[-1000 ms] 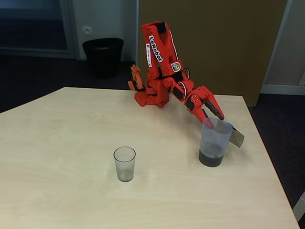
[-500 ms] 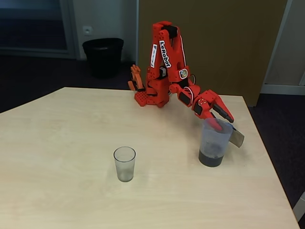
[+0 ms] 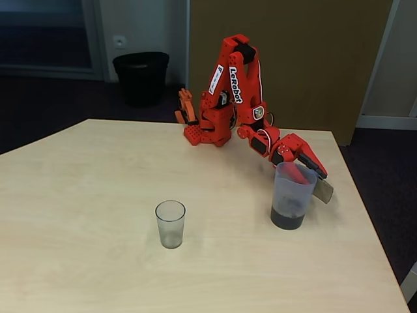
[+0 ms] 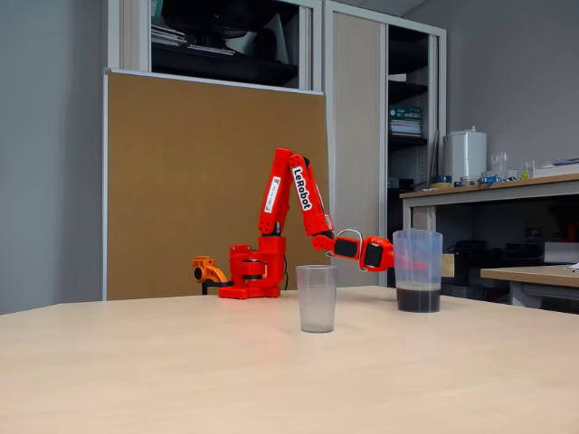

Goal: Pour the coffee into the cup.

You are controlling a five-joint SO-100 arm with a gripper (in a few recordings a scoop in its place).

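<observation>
Fingers [image 3: 317, 171] of the red arm [image 3: 236, 78] reach down over the far rim of the translucent jug [image 3: 290, 195], near its handle [image 3: 323, 190]; they are still parted, not clenched on the rim, though the jug wall and the handle blur the tips. The reach looks aimed at the handle side, which would let the jug be lifted and tipped with its spout free.

Dark coffee [image 3: 287, 218] lies shallow in the bottom of the jug, which stands upright on the table [image 3: 85, 215]. Empty and upright, the cup [image 3: 171, 223] sits well apart from the jug, nearer the middle of the table, so the jug would have to be carried across before any pour.

From the higher fixed view, the gap between cup and jug and the handle's side are plain. In the low fixed view, the cup [image 4: 316, 297] and jug [image 4: 417, 269] seem near each other, but the coffee [image 4: 417, 297] level reads clearly, as does the arm's downward slope toward the jug.
</observation>
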